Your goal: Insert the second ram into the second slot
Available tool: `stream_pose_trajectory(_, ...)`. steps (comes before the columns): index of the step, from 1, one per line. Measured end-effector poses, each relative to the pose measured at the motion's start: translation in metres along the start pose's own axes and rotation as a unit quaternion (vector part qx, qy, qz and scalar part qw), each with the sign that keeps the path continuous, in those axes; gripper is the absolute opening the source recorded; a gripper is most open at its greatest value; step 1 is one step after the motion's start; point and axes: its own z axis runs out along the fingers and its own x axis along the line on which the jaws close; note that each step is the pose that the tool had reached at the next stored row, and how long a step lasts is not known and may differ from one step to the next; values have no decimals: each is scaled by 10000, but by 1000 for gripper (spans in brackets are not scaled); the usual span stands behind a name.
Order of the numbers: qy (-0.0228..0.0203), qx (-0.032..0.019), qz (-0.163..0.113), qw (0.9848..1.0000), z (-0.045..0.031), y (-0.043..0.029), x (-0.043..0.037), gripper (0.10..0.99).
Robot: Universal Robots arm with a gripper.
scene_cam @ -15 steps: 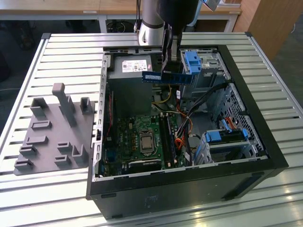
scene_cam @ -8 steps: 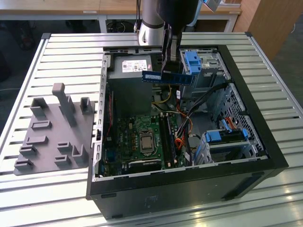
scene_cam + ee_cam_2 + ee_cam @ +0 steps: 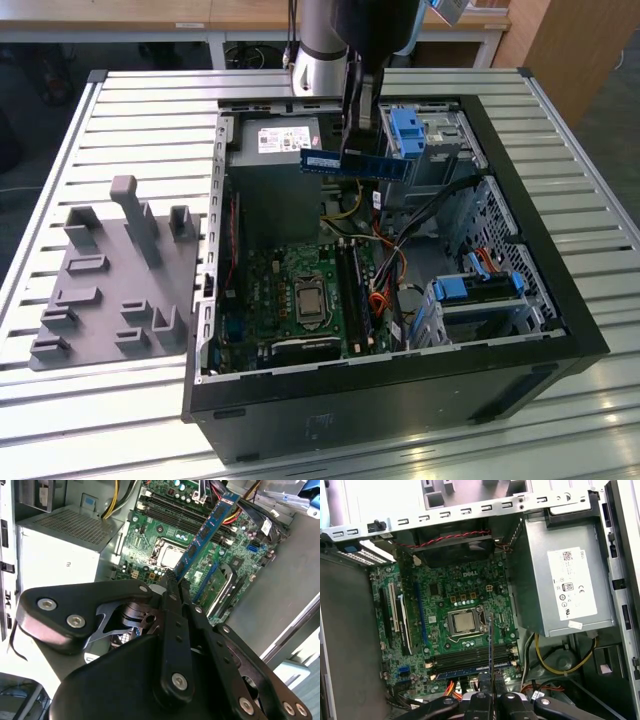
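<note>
My gripper [image 3: 358, 150] is shut on the second ram [image 3: 355, 163], a long thin blue stick with a white label. It hangs level above the open computer case [image 3: 530, 250], over the far part near the power supply. In the second wrist view the ram [image 3: 205, 535] sticks out from my gripper [image 3: 175, 582] over the motherboard. The first wrist view has the ram edge-on [image 3: 491, 650] above the row of long dark memory slots [image 3: 470, 656]. A blue strip [image 3: 470, 670] lies along one slot of that row. In the exterior view the slots [image 3: 352, 285] are well below the ram.
A grey power supply [image 3: 275, 140] sits under the ram's left end. Blue drive-bay latches [image 3: 408, 128] stand close on the exterior view's right. Loose cables [image 3: 390, 250] run beside the slots. A grey fixture plate with pegs [image 3: 110, 270] lies outside the case on the slatted table.
</note>
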Motion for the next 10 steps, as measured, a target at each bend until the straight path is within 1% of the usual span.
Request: stream_pose_trajectory(10, -4, 2, 104, 9999, 0, 0, 0, 137)
